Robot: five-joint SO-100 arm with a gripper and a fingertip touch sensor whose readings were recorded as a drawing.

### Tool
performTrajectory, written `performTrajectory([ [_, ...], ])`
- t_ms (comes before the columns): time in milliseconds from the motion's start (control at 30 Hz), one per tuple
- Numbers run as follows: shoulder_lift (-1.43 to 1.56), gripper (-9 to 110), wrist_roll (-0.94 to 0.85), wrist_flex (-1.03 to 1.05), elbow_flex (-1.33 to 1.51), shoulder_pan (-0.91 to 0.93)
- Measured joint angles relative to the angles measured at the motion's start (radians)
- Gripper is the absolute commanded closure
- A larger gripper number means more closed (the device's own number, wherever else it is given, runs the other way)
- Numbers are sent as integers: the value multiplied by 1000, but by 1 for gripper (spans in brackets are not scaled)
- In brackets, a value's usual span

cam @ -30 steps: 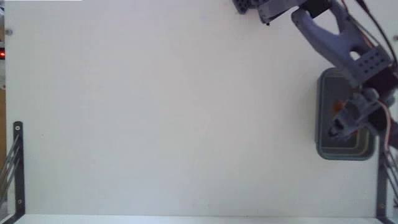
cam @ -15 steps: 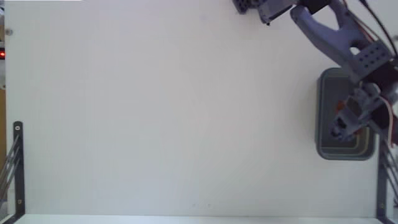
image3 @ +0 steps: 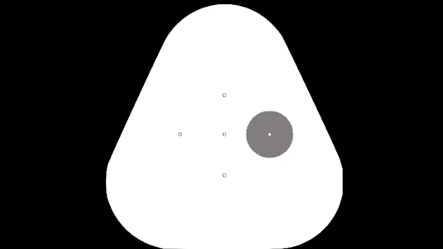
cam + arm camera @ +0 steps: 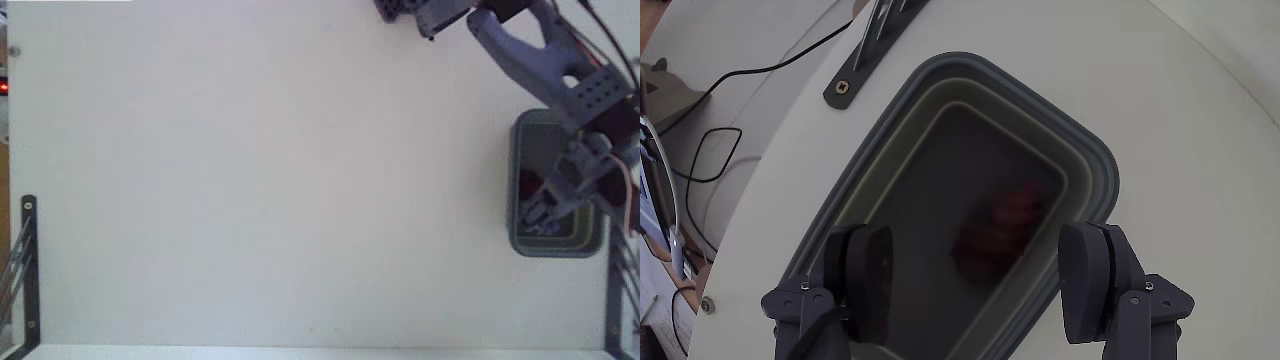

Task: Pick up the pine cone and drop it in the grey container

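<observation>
The grey container (image 4: pixel 553 247) stands at the right edge of the white table in the fixed view. My gripper (image 4: pixel 543 211) hovers over it, open. In the wrist view the two fingers (image 4: pixel 868 279) stand wide apart above the container (image 4: pixel 1095 165) with nothing between them. The pine cone (image 4: pixel 1001 228) is a blurred reddish-brown shape inside the tub, below the gripper (image 4: pixel 980 287). In the fixed view the pine cone (image 4: pixel 526 184) is only a dark red patch near the tub's left wall.
Black metal brackets stand at the table's left edge (image 4: pixel 28 268) and right edge (image 4: pixel 612 300). The arm's base (image 4: pixel 400 10) sits at the top. Black cables (image 4: pixel 715 150) lie off the table in the wrist view.
The gripper, shut on the pine cone above the tub before, has opened. The cone has left the fingers and is now inside the container.
</observation>
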Motion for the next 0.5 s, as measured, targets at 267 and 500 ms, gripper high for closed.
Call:
performTrajectory([
  [267,0,-9,0,0,0,0],
  [500,2,-9,0,0,11,0],
])
